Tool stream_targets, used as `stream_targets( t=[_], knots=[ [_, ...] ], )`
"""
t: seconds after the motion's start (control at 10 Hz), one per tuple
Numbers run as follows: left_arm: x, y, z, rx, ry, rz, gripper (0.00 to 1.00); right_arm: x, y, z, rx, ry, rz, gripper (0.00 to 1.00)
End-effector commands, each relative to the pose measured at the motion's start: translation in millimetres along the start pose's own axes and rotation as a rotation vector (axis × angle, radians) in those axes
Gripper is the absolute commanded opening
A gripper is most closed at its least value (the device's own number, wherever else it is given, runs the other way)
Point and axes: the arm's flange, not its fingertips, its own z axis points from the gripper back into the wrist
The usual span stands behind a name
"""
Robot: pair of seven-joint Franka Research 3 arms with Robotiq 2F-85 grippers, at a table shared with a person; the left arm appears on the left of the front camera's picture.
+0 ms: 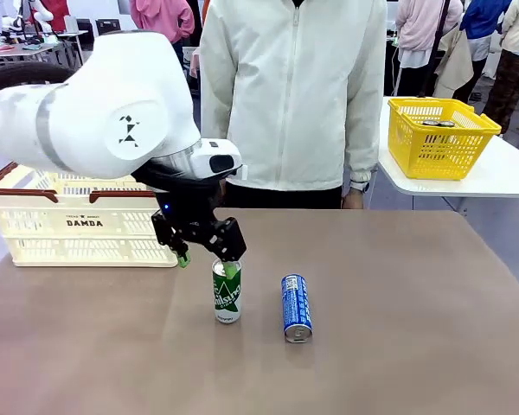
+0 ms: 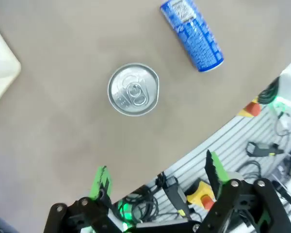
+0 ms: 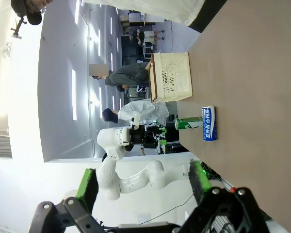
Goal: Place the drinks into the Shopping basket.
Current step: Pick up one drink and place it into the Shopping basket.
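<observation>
As two drinks sit, one Shopping basket

My front camera faces across the table to the person at twelve o'clock. My left wrist camera looks straight down, close over the green can. My right wrist camera, rolled sideways, sits well back. All three share that can and the blue can.

A brown-topped table spreads across the foreground of a bright, busy hall. To its right stands a white side table carrying a yellow basket, with grey floor showing between the two. Long light strips glow along a pale ceiling, while people stand among further tables behind.
</observation>
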Motion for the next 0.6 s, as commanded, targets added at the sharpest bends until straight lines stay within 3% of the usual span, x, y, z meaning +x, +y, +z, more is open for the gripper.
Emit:
stream_targets(
  t=[0.0,0.3,0.5],
  knots=[
    [-10.8,10.2,4.5,0.047,-0.059,0.034,1.0,-1.2,3.8,2.0,-0.005,0.011,-0.001,1.0],
    [-2.3,6.5,4.0,0.013,-0.03,0.012,1.0,-1.2,3.8,2.0,-0.005,0.011,-0.001,1.0],
    [21.2,-3.7,-10.0,0.051,-0.001,0.212,1.0,-1.2,3.8,2.0,-0.005,0.011,-0.001,1.0]
  ],
)
